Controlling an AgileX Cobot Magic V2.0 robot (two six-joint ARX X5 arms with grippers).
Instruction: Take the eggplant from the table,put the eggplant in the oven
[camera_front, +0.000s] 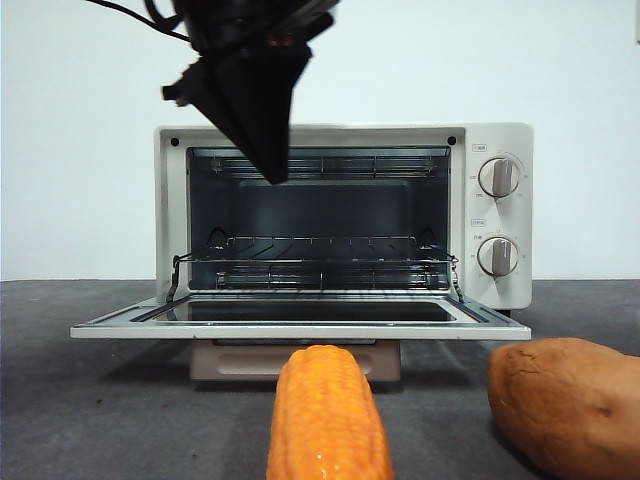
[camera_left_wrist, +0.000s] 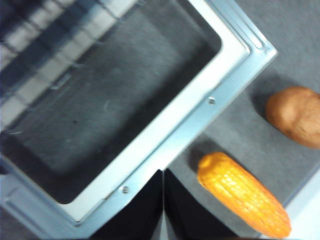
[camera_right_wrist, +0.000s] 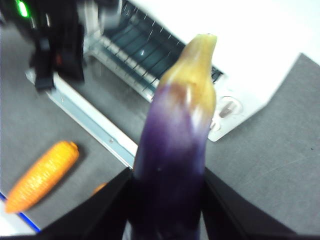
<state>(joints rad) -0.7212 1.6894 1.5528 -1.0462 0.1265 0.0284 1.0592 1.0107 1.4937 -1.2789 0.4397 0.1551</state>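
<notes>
Right wrist view shows the right hand (camera_right_wrist: 167, 200) clamped on the eggplant (camera_right_wrist: 175, 145) at its thick purple body, up off the tabletop (camera_right_wrist: 270, 150); smooth, firm and likely slippery, it wants that mid-body hold. Its long axis runs straight out from the hand, pale end toward the open oven (camera_right_wrist: 260, 30). Beyond, over the door, the left hand (camera_left_wrist: 163, 210) hangs pressed together, empty.

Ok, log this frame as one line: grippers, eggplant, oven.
right gripper: shut on eggplant, aloft | left gripper: shut, empty, above oven door | door open | eggplant not inside yet
</notes>
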